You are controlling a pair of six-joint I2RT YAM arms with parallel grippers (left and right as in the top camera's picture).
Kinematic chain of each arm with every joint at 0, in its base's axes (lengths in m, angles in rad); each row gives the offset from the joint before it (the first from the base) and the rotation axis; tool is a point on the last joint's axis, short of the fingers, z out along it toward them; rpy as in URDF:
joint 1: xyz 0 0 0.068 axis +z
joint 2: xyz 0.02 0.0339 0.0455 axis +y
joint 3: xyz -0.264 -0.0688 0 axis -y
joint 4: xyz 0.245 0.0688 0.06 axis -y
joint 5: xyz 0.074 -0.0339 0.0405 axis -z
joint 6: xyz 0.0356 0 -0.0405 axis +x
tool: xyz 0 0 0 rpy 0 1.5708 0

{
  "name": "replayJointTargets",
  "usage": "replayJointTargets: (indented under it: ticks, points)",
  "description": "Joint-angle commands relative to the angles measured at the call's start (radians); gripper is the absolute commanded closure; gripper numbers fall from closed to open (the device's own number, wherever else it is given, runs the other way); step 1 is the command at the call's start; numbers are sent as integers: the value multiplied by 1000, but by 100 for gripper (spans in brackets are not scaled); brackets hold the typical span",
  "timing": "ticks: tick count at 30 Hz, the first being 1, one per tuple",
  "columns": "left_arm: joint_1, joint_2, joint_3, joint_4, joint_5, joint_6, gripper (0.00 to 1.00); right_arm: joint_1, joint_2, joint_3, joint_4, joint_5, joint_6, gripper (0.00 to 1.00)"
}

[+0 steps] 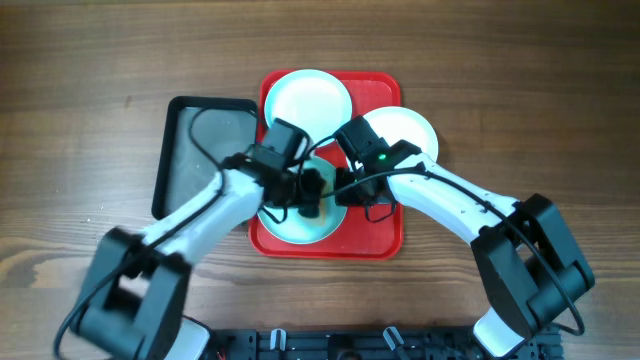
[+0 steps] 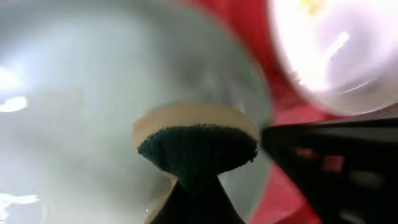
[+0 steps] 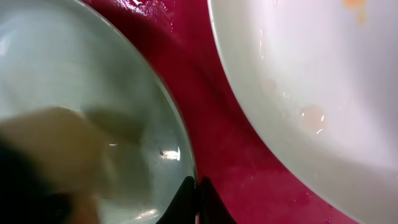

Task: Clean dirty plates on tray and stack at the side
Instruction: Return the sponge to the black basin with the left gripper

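The red tray [image 1: 384, 236] carries three plates. A pale blue plate [image 1: 296, 228] lies at the tray's near end, and both grippers sit over it. My left gripper [image 1: 310, 196] is shut on a sponge [image 2: 196, 144], whose tan soft face is towards this plate [image 2: 74, 93]. The right gripper [image 3: 198, 194] is shut on the rim of the same plate [image 3: 74, 68]. A white plate [image 3: 311, 74] with orange smears lies on the tray's right side [image 1: 404, 132]. Another pale plate [image 1: 306, 100] occupies the far end.
A dark rectangular pan [image 1: 200, 145] stands just left of the tray on the wooden table [image 1: 540, 90]. In the left wrist view the right gripper's dark body [image 2: 336, 165] is close beside the sponge.
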State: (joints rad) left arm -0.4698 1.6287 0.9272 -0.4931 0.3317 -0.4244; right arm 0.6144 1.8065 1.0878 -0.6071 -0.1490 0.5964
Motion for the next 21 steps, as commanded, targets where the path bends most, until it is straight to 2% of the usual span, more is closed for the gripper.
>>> replayJointTargets:
  ticks: [1, 5, 10, 17, 21]
  points:
    - [97, -162, 40, -15, 28, 35, 96, 5, -23, -2, -1, -10, -21, 96]
    - [233, -250, 40, -93, -150, 100, 96, 5, -23, -2, 2, -10, -19, 96]
    - [353, -224, 40, -110, -380, 164, 96, 5, -23, -2, 5, -10, -18, 96]
    - [427, -98, 40, -60, -403, 263, 96, 5, -23, -2, 5, -10, -19, 95]
    - [473, -11, 40, -6, -420, 264, 96, 5, -23, -2, 5, -10, -19, 96]
